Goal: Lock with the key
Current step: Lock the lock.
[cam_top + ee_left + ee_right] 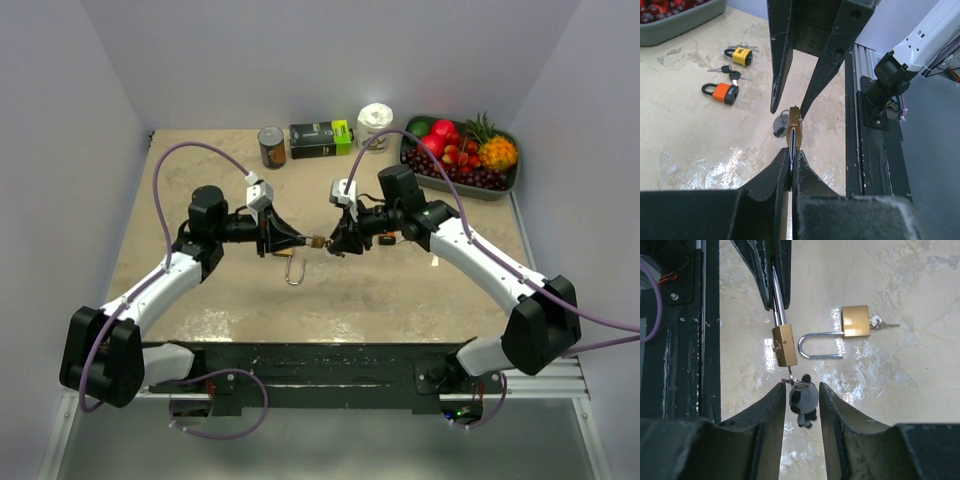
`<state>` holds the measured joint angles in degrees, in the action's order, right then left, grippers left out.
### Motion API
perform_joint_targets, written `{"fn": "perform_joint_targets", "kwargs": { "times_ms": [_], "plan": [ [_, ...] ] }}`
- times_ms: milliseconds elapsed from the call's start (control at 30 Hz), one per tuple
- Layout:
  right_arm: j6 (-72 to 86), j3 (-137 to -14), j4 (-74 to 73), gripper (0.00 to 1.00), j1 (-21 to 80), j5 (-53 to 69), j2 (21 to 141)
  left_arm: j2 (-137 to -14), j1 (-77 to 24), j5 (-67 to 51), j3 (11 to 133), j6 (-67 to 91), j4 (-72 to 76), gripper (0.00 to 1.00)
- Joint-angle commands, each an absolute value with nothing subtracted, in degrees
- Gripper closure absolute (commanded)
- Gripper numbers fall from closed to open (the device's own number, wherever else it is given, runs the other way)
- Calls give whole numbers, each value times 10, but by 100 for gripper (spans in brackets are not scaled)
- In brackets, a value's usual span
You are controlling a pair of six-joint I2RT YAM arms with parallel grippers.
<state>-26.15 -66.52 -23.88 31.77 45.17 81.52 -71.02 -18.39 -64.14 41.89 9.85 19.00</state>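
We hold the lock (pixel 784 345) up.
Our L jaws pinch it by its loop; R jaws are spread round the black key (pixel 803 399) in it.

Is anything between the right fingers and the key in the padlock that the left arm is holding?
Nothing visible does. The key's black head, at the end of the padlock, sits directly between the right fingers, one on either side of it. The second brass padlock lies on the table beyond, clear of the gap.
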Motion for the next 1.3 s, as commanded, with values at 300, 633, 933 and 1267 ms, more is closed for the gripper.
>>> {"fn": "perform_joint_targets", "kwargs": {
  "times_ms": [300, 633, 933, 1267],
  "plan": [
    [-271, -696, -215, 74, 321, 508, 822, -693, -181, -657, 428, 85, 207, 100],
    [-320, -694, -252, 100, 322, 509, 815, -698, -181, -658, 429, 80, 201, 100],
    [-378, -679, -299, 100, 320, 488, 795, -705, -172, -664, 430, 76, 193, 100],
    [-406, -654, -325, 100, 283, 468, 789, -710, -154, -668, 438, 67, 183, 100]
  ]
}}
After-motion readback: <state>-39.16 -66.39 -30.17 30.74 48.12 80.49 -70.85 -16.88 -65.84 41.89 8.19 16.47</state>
